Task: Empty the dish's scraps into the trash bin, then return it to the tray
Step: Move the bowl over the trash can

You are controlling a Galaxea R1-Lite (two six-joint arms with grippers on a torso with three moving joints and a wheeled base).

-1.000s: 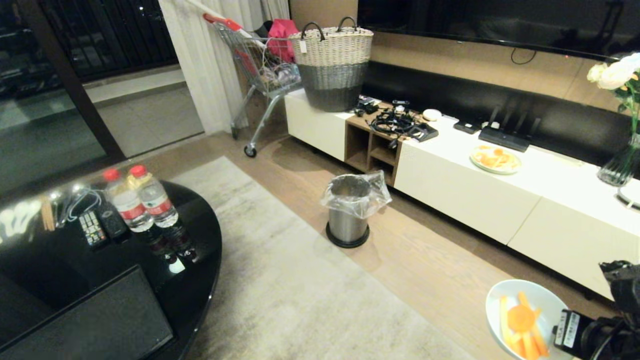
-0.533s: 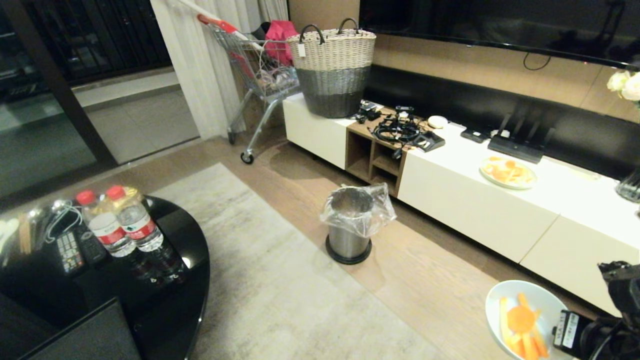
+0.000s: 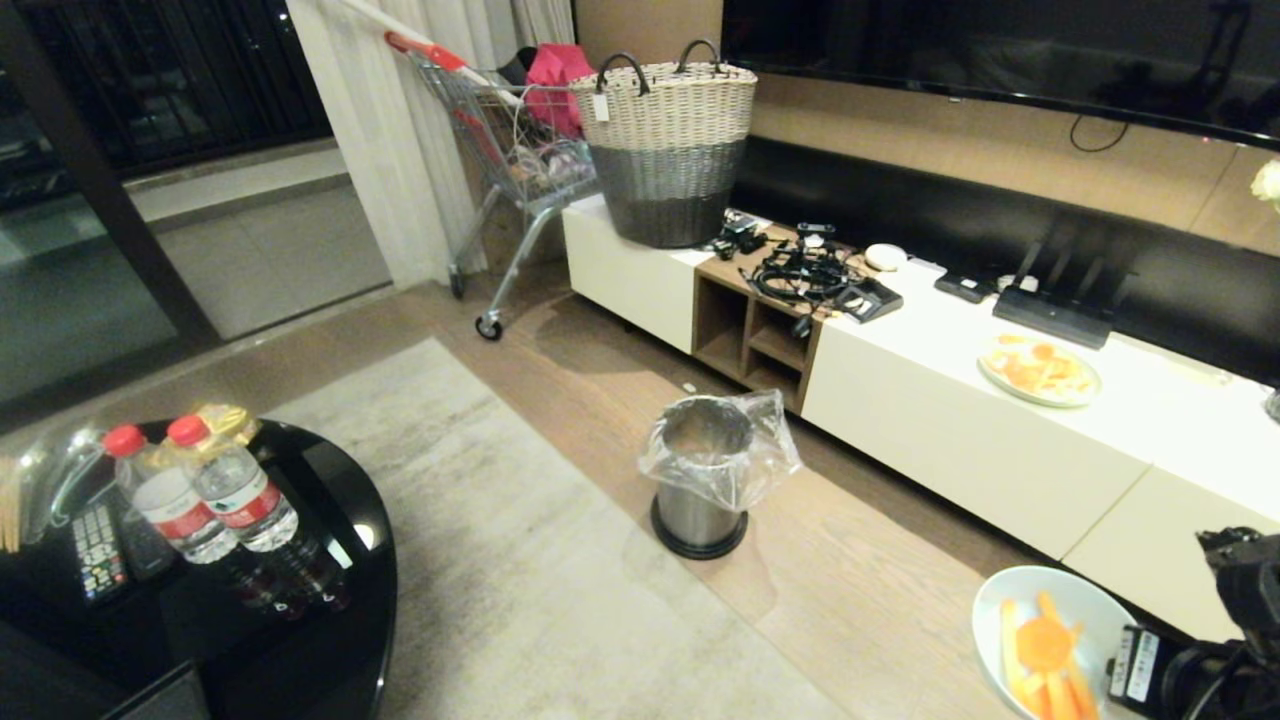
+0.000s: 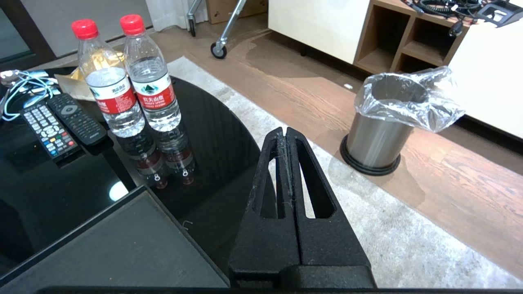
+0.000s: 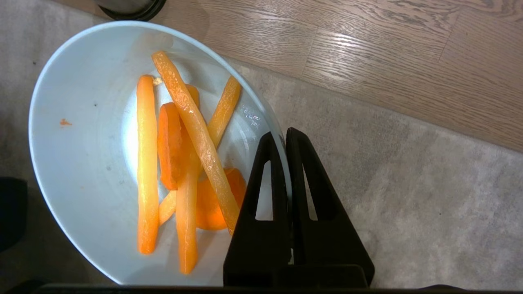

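My view has swung since a moment ago: the trash bin (image 3: 708, 480) now sits lower and nearer in the head view, while the two water bottles (image 3: 205, 495) on the black desk (image 3: 330, 630) have slid toward my left edge. My right hand (image 5: 286, 136) is clenched on the rim of the dish (image 5: 81, 163), held low at my right above the rug's edge (image 5: 408, 196), well apart from the bin. The scraps (image 5: 184, 163), orange strips and a slice, lie inside it. My left hand (image 4: 286, 136) hangs pressed shut and empty above the tray (image 4: 122, 245) on the desk.
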